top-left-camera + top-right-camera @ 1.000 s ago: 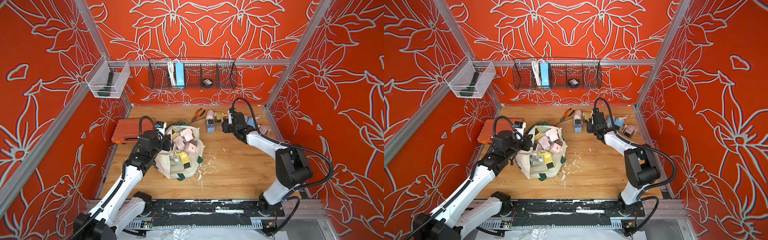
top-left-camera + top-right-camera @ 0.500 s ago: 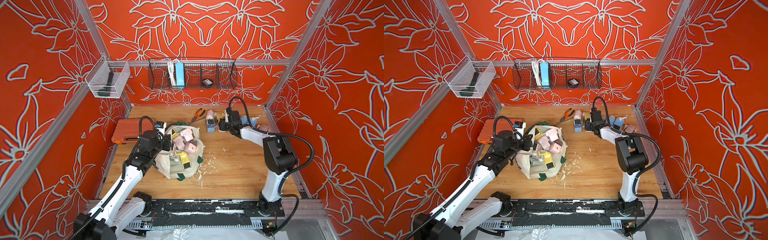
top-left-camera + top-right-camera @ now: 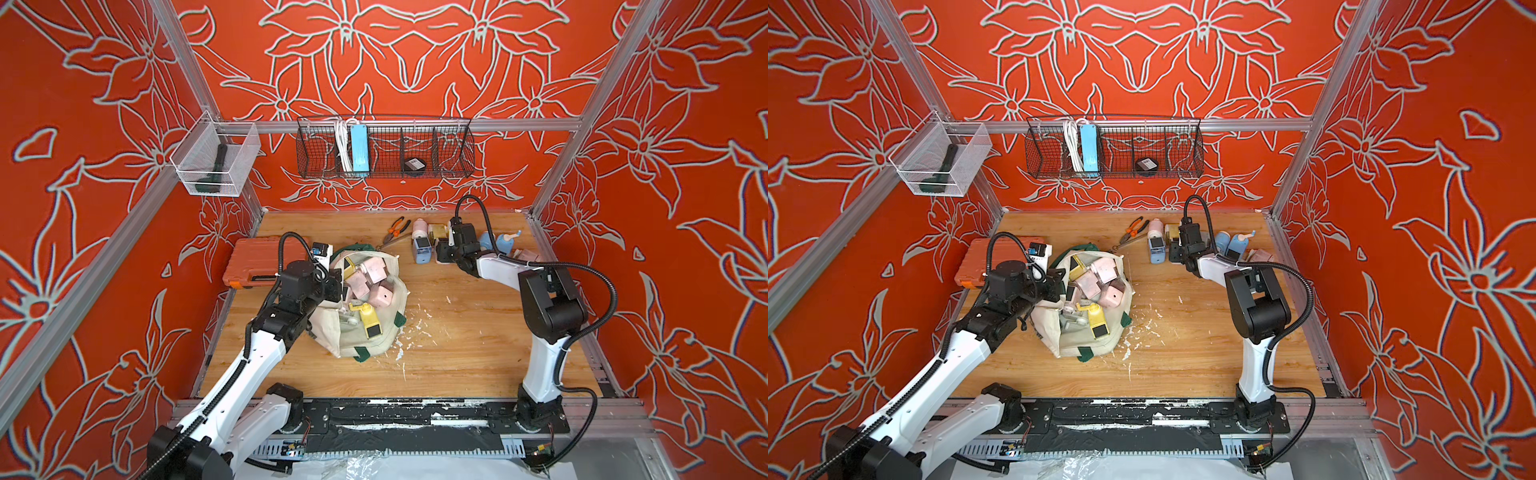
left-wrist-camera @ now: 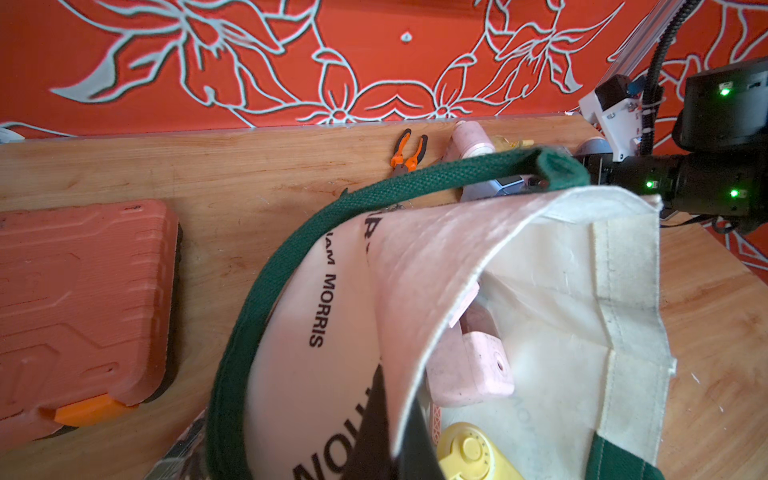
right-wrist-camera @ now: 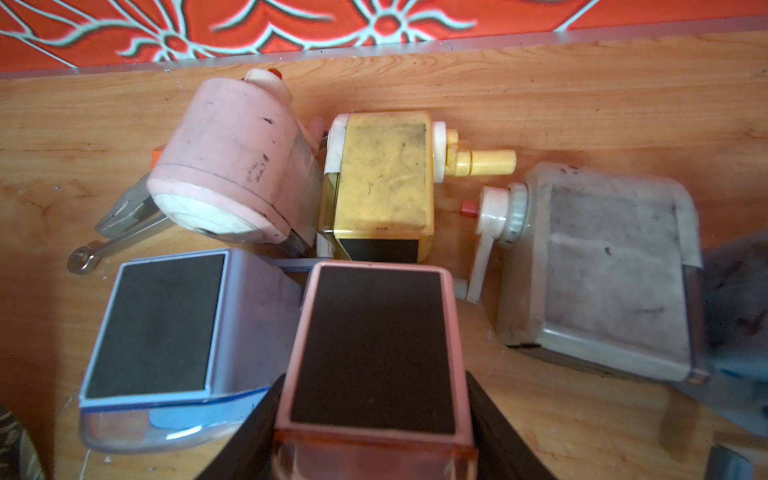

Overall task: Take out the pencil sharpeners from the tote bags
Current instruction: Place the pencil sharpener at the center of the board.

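left claw (image 3: 333, 286): clenched on the rim of the tote bag (image 3: 328, 332). My guess is it's propping the mouth open so the floppy canvas doesn't flop over what's inside.
in the bag: a heap of pencil sharpeners (image 3: 372, 274) right past the left claw's tips, pink ones on top, and a yellow one (image 3: 368, 322) nearer the bag's bottom.
right claw (image 5: 374, 380): grasping a pink sharpener (image 5: 374, 324) by its two sides, dark drawer front up at the wrist cam, low over the surface (image 5: 582, 104).
why there: looks like the drop-off spot, well apart from the bag. There's a blue sharpener (image 5: 166, 328) just beside the claw, a yellow sharpener (image 5: 382, 178) and a round pink one (image 5: 232, 166) just beyond its tips, and a grey one (image 5: 602, 282) off the other side.
can't tell: whether the held one is already sitting on the surface.
not the job: pliers (image 3: 395, 226) and the orange tool case (image 3: 257, 266) beside the left claw.
progress guess: about eight out, roughly half still bagged.
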Controlling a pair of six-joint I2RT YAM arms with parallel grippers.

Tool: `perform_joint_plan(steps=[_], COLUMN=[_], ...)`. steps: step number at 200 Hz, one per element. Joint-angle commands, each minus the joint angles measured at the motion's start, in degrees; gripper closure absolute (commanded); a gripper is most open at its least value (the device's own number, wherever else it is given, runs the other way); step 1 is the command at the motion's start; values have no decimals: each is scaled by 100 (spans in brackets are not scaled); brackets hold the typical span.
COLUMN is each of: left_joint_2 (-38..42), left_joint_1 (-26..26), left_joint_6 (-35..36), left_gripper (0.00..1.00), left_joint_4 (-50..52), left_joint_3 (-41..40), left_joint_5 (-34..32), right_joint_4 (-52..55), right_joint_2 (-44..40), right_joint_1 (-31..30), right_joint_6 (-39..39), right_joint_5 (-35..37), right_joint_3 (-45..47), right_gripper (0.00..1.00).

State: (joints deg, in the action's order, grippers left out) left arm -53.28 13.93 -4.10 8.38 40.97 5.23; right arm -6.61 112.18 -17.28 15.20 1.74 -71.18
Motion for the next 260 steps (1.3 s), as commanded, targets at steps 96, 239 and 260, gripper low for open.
perform_joint_plan(steps=[96,239,260], left_joint_2=[-34,-59,-60], left_joint_1=[30,30,30], left_joint_6=[-47,-56,-56], left_gripper=[100,100,100], left_joint_4=[210,208,208], left_joint_3=[-87,-86,-84], left_joint_5=[39,64,65], right_joint_4=[79,152,164], right_joint_2=[-144,-615,-761], right_joint_1=[-245,-320,-320], right_joint_6=[-57,70,88], right_joint_5=[-39,-453,-439], right_joint_3=[73,306,356], right_gripper=[49,30,29])
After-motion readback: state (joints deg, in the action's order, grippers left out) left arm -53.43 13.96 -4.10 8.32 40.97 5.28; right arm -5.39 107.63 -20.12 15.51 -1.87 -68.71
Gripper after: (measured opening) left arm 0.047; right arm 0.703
